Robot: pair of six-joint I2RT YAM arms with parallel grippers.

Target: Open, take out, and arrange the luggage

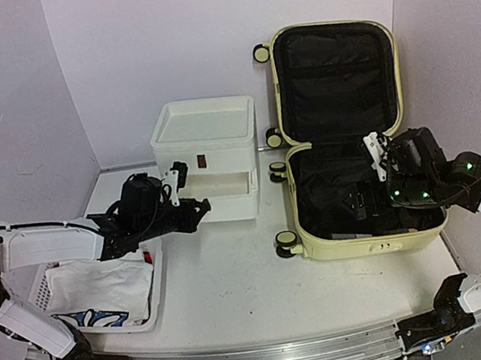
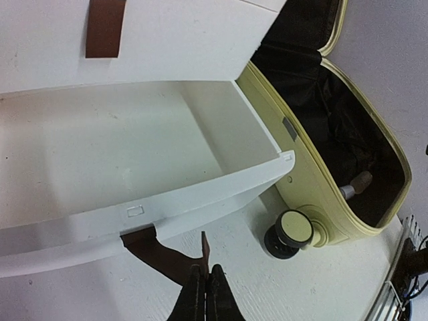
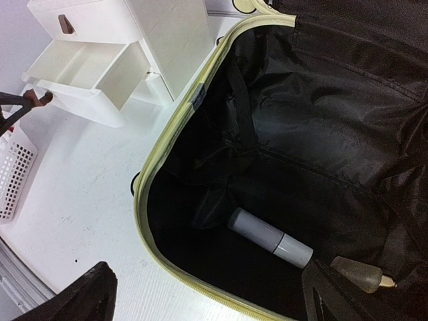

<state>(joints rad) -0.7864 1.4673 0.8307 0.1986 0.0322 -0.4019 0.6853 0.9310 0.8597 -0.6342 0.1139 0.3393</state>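
Right gripper (image 3: 207,294) spread wide over luggage (image 1: 359,248): risk of nudging grey tube (image 3: 271,239) rolling, snagging black lining (image 3: 321,134). Left gripper (image 2: 205,294) pinched shut at brown tab (image 2: 164,253): risk of yanking drawer (image 2: 134,154).

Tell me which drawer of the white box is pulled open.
The lower drawer, slid out with its brown tab pinched by the left gripper; the upper drawer sits flush.

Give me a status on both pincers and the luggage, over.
Left pincer shut on drawer tab, drawer open. Right pincer open above luggage. Luggage open, gray tube inside. Nothing on the tube.
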